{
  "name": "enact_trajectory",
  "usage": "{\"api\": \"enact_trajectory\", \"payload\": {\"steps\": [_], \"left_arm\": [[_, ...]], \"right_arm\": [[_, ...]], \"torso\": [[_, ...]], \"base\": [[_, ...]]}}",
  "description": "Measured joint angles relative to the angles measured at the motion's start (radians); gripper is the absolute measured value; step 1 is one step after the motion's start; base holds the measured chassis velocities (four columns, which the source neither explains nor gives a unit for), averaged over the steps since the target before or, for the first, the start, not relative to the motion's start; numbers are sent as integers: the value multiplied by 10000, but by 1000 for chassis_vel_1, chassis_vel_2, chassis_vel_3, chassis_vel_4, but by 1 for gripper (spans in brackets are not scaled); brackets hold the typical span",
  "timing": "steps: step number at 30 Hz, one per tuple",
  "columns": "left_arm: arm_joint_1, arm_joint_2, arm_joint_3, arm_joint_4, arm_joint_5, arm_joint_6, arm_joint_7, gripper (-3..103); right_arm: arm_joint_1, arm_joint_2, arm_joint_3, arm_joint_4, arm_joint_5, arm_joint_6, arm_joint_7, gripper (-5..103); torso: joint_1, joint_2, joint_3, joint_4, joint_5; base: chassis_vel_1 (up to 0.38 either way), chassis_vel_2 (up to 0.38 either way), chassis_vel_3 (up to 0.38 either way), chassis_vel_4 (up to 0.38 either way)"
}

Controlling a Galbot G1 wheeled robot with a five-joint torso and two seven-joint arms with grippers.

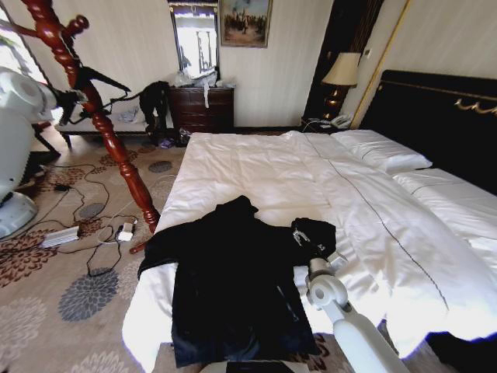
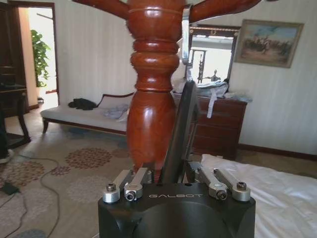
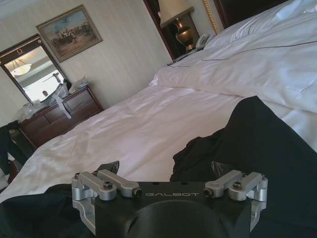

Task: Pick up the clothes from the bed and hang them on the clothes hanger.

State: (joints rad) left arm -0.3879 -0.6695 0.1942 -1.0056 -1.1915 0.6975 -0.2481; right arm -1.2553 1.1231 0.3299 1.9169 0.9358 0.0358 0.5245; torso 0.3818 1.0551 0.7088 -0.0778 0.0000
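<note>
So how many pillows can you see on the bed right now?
2. One white pillow lies at the head of the bed, nearer the bedside lamp; a second pillow sits beside it against the black headboard. Others may be hidden out of frame.

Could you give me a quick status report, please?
Left gripper closing on hanger beside coat stand. Right gripper open over jacket on bed.

We see the clothes (image 1: 233, 287) as soft, matt black cloth, lying rumpled on the bed (image 1: 264, 167) with its smooth white quilted cotton. The coat stand (image 2: 151, 99) is turned reddish wood, polished to a gloss. Our left hand (image 2: 176, 186) shows matt black plastic casing, brushed metal links, and a glossy black clothes hanger (image 2: 181, 129).
</note>
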Motion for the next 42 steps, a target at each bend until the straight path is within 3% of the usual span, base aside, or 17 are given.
{"api": "enact_trajectory", "payload": {"steps": [3,5,15,21,23,24,27,29,31,32,34,36,37,38,42], "left_arm": [[98,-2,-99,-206,-223,-262,340,22],[131,2,-151,-287,-310,-331,376,18],[479,88,-631,-1067,-715,-960,816,18],[944,315,-956,-2135,-1284,-1213,1150,18],[1487,525,-1244,-3263,-1595,-1250,1161,18],[1487,525,-1244,-3263,-1595,-1250,1161,18],[2572,918,-1782,-4956,-1814,-1355,957,18],[2918,1070,-1895,-5367,-1901,-1434,893,18],[4535,1570,-2411,-6610,-2028,-1704,680,18],[4535,1570,-2411,-6610,-2028,-1704,680,18],[5755,1779,-2592,-7450,-1999,-2043,460,18],[6276,1656,-2662,-7722,-1907,-2273,409,18],[6606,1480,-2706,-7872,-1853,-2438,386,18],[7175,1240,-2860,-8201,-1826,-2672,362,18],[8516,940,-3448,-8888,-1770,-3110,263,18]], "right_arm": [[-56,-50,26,23,-8,22,1,100],[-69,-72,38,35,-9,27,2,100],[-90,-133,76,117,-15,40,22,100],[-148,-70,88,142,-53,50,30,100],[-192,20,86,142,-125,59,34,100],[-192,20,86,142,-125,59,34,100],[-209,-176,41,114,-134,-9,155,100],[-190,-299,24,113,-70,-132,225,100],[35,-726,-93,28,123,-474,357,100],[35,-726,-93,28,123,-474,357,100],[282,-889,-253,-89,196,-670,359,100],[298,-935,-273,-100,201,-731,349,100],[276,-964,-272,-105,168,-732,319,100],[296,-994,-334,-159,78,-683,212,100],[618,-1056,-692,-467,-212,-549,-121,100]], "torso": [[0,1,0,-4,0],[0,0,1,-4,0],[1,0,0,-2,0],[0,1,0,-2,0],[0,0,0,-2,1],[0,0,0,-2,1],[0,1,-1,-6,4],[0,1,-1,-5,4],[-2,2,-1,1,-2],[-2,2,-1,1,-2],[-1,1,-1,9,-2],[-1,1,-1,13,4],[-1,1,-1,9,3],[-1,1,0,-17,-5],[0,1,0,-21,6]], "base": [[0,0,0,0],[0,0,0,0],[0,0,0,0],[0,0,0,0],[0,0,0,0],[0,0,0,0],[0,0,0,0],[0,0,0,0],[0,0,0,0],[0,0,0,0],[0,0,0,0],[0,0,0,0],[0,0,0,0],[0,0,0,0],[0,0,0,0]]}}
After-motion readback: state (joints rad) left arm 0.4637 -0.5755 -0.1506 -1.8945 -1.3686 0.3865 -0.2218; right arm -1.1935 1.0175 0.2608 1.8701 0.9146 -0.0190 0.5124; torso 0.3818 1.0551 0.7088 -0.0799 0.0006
